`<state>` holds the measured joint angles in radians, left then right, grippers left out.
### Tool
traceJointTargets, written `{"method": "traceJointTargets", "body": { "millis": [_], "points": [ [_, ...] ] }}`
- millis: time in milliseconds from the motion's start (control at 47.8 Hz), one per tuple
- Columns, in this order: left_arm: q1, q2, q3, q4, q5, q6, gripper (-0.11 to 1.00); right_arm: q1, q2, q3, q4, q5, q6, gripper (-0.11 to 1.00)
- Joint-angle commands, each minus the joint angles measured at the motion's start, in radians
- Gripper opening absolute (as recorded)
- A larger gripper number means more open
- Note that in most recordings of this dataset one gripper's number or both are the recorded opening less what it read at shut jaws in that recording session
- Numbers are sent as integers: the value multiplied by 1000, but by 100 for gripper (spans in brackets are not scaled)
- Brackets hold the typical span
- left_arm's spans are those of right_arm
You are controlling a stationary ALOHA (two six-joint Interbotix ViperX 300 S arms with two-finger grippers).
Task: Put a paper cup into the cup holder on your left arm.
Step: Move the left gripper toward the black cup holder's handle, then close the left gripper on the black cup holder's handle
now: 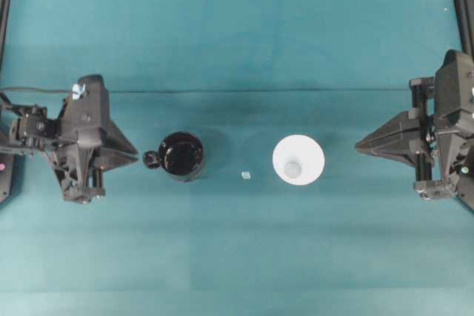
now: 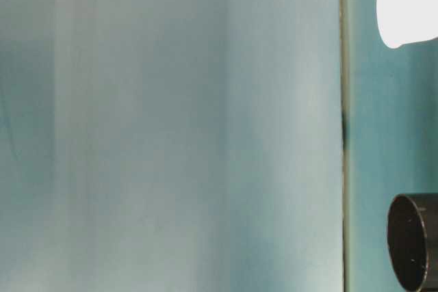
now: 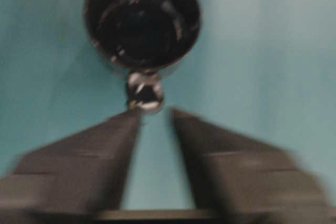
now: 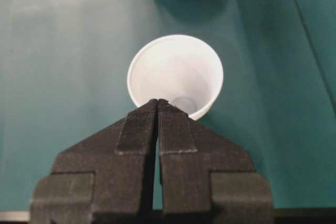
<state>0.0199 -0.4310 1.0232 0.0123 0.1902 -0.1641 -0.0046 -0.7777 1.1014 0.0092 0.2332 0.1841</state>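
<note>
While apart, paper cup [image 1: 298, 159] and cup holder [image 1: 181, 155] sit empty.

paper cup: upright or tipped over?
Upright. The paper cup stands on the table mouth up: the overhead view shows its full round rim with the smaller base off-centre inside, and the right wrist view looks down into its empty interior.

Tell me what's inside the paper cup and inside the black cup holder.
The paper cup holds nothing; its white walls and round bottom show in the right wrist view. The cup holder shows only a glossy dark interior with reflections; nothing visible inside, though its floor is too dark to be sure.
</note>
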Motion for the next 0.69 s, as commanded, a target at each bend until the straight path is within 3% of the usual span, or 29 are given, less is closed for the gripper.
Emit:
{"method": "traceJointTargets", "body": {
  "millis": [0,84,167,335,670],
  "points": [
    [2,11,5,2,-6,-9,53,-2,3,-31,2,-5,12,3],
    [2,25,12,2,-17,-18,79,-2,3,-31,3,-5,12,3],
    [2,48,9,2,-23,-20,95,-2,3,-31,2,-5,12,3],
    [3,114,-23,2,-23,-21,90,-2,3,-31,3,-3,11,3],
    [6,245,-109,2,-15,-32,90,-2,3,-31,2,-3,12,3]
  ]
}}
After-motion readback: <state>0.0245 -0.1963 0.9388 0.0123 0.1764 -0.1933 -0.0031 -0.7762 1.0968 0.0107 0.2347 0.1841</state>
